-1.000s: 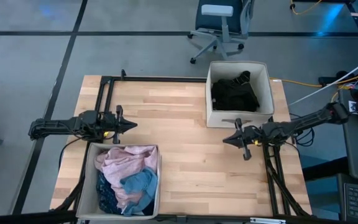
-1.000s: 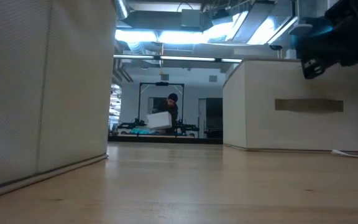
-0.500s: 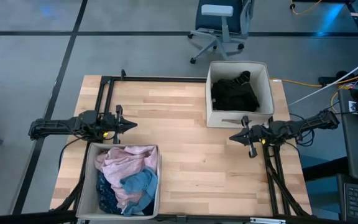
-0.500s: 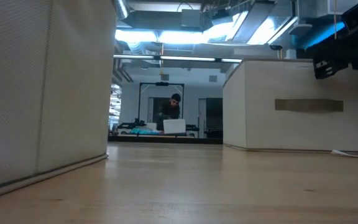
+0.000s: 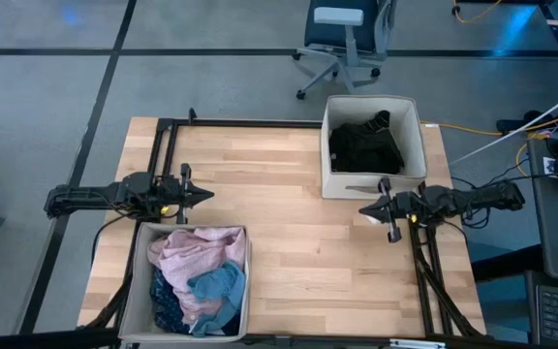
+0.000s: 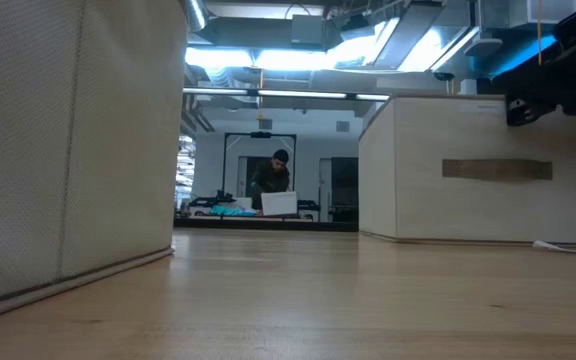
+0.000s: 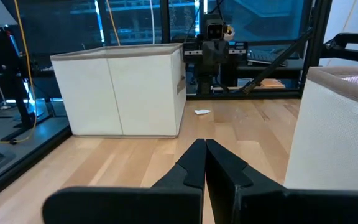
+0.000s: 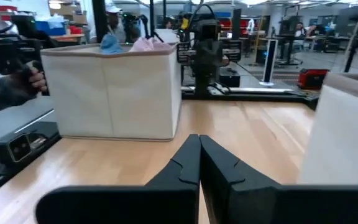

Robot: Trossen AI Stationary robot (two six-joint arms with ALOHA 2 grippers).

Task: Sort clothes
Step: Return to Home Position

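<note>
Pink cloth point(image 5: 194, 256), a blue denim piece point(image 5: 219, 287) and a dark blue patterned piece point(image 5: 166, 302) lie heaped in the beige bin point(image 5: 141, 291) at the near left. Black pieces point(image 5: 364, 145) fill the beige bin point(image 5: 325, 145) at the far right. My left gripper point(image 5: 208, 195) point(image 7: 204, 148) hovers shut and level just beyond the near-left bin, pointing toward the table's right. My right gripper point(image 5: 362, 208) point(image 8: 199, 142) hovers shut and level just in front of the far-right bin, pointing toward the table's left. Neither holds anything.
Bare wooden tabletop point(image 5: 289, 242) lies between the two bins. A small white scrap point(image 7: 202, 112) lies on the table by the far-right bin. An office chair point(image 5: 342, 39) stands beyond the far edge. A person point(image 6: 273, 178) works far behind the table; a hand point(image 8: 23, 84) shows off the table's edge.
My right gripper has drawn back toward the table's right edge, staying shut, as its arm folded in. The left arm and the clothes have kept still.
</note>
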